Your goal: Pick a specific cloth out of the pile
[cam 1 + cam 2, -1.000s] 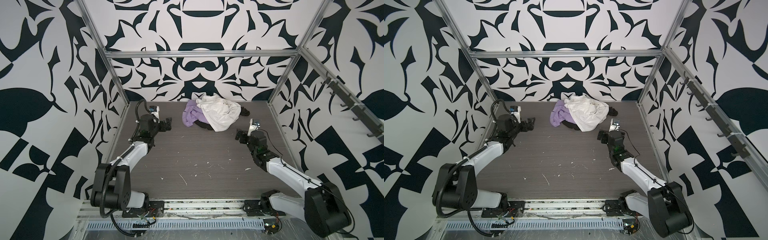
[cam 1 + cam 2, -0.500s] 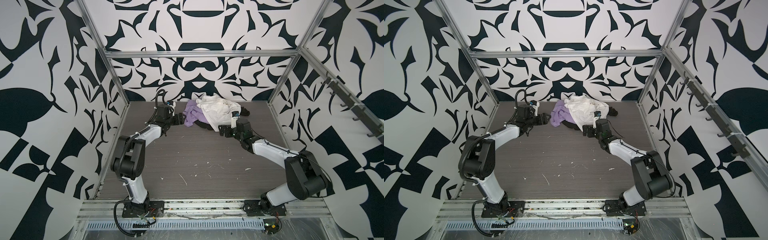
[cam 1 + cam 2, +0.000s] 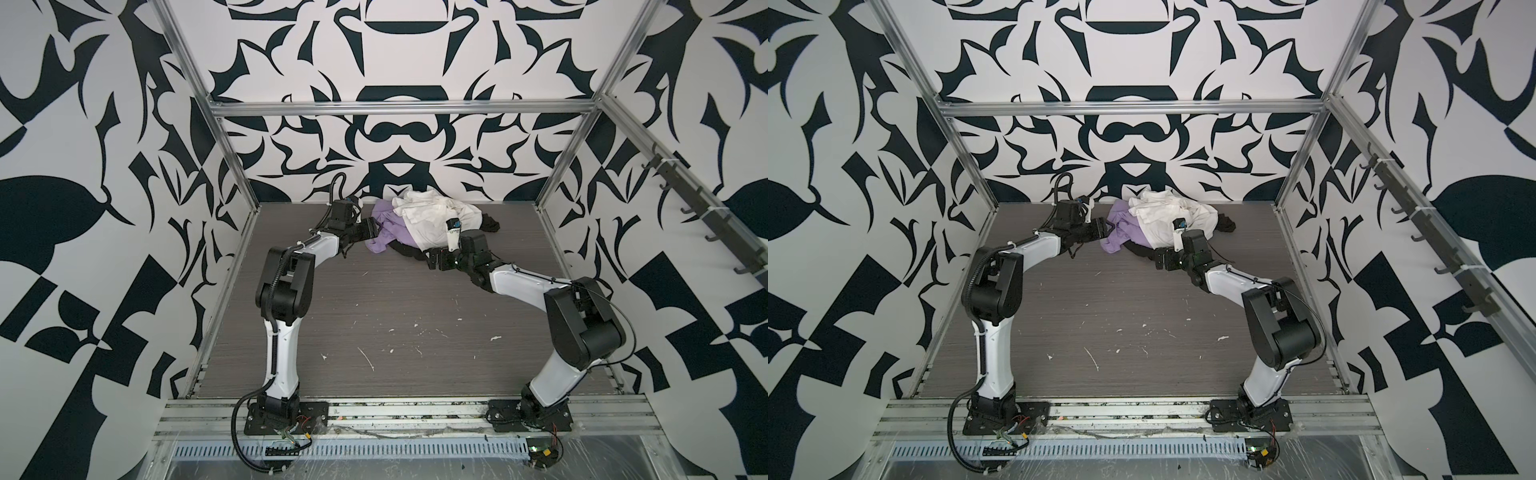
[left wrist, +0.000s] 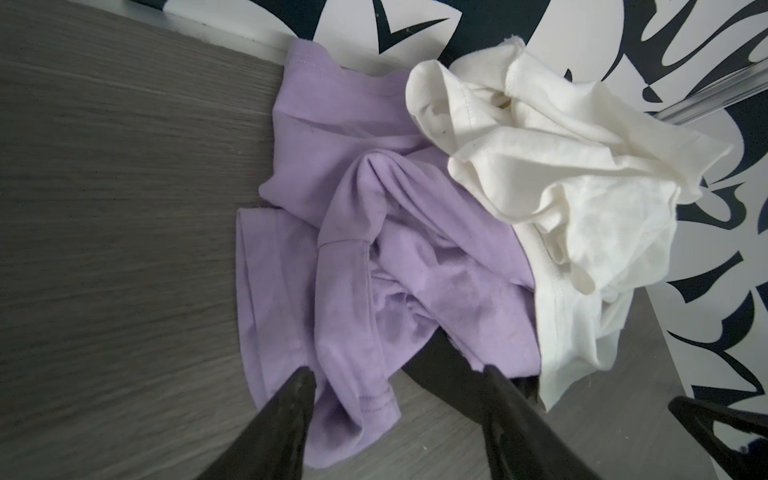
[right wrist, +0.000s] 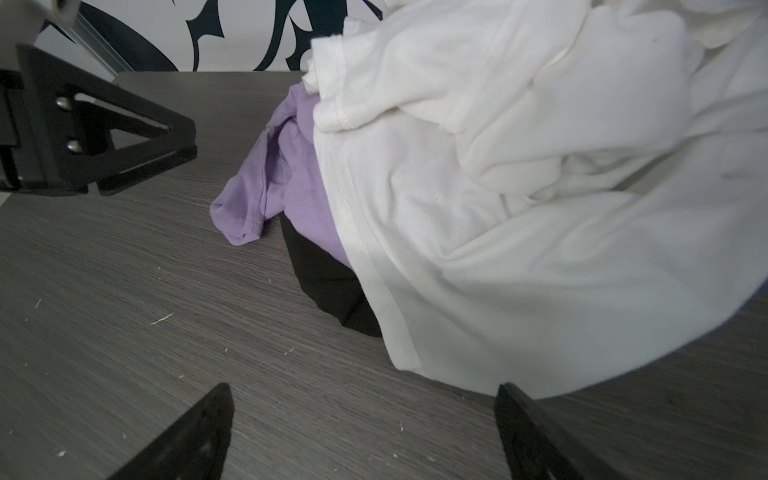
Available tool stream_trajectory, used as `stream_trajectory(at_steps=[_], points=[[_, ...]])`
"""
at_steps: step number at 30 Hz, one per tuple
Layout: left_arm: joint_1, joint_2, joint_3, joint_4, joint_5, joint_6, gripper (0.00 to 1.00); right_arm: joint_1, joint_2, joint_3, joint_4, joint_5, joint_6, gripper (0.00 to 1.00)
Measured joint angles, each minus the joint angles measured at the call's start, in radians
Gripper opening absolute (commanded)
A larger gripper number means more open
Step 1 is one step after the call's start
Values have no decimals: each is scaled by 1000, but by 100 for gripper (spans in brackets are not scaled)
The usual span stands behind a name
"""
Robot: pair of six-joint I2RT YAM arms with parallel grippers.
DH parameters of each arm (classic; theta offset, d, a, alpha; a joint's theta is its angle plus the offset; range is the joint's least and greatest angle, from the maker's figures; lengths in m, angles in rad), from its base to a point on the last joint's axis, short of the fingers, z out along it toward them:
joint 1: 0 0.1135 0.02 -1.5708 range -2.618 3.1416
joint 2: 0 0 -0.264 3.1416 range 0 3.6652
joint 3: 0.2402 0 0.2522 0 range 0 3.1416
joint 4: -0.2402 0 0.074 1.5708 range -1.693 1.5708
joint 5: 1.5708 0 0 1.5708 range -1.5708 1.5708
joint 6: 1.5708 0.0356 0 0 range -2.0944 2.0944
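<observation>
The pile (image 3: 419, 226) lies at the back of the table against the wall. Its lavender cloth (image 3: 384, 235) (image 3: 1121, 237) (image 4: 353, 249) (image 5: 282, 174) sticks out on the left, partly under the white garment (image 3: 432, 220) (image 4: 561, 166) (image 5: 540, 166). A black garment (image 5: 328, 286) (image 4: 444, 365) shows beneath both. My left gripper (image 3: 376, 228) (image 3: 1106, 228) (image 4: 395, 372) is open, its jaws straddling the lavender cloth's hemmed fold. My right gripper (image 3: 434, 262) (image 3: 1163, 264) (image 5: 363, 388) stands open and empty over bare table, just before the white garment's edge.
A small black piece (image 3: 490, 222) (image 3: 1225, 222) lies at the pile's right end. The patterned back wall (image 3: 386, 124) stands right behind the pile. White crumbs (image 3: 365, 359) dot the grey table (image 3: 395, 311) toward the front.
Both arms have reached from the table's sides to the pile. The left jaws have narrowed around the lavender fold. The right jaws stay wide.
</observation>
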Motion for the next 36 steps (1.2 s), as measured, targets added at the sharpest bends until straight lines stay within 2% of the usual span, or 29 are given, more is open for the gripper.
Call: stream_trajectory(at_steps=[17, 31, 36], points=[[-4, 271, 313, 17, -22, -47, 67, 31, 36, 46, -13, -50, -13, 100], [-6, 323, 350, 23, -15, -76, 65, 31, 36, 46, -13, -73, -14, 100], [-6, 351, 378, 5, 1, -82, 57, 31, 36, 46, -14, -73, -12, 100]])
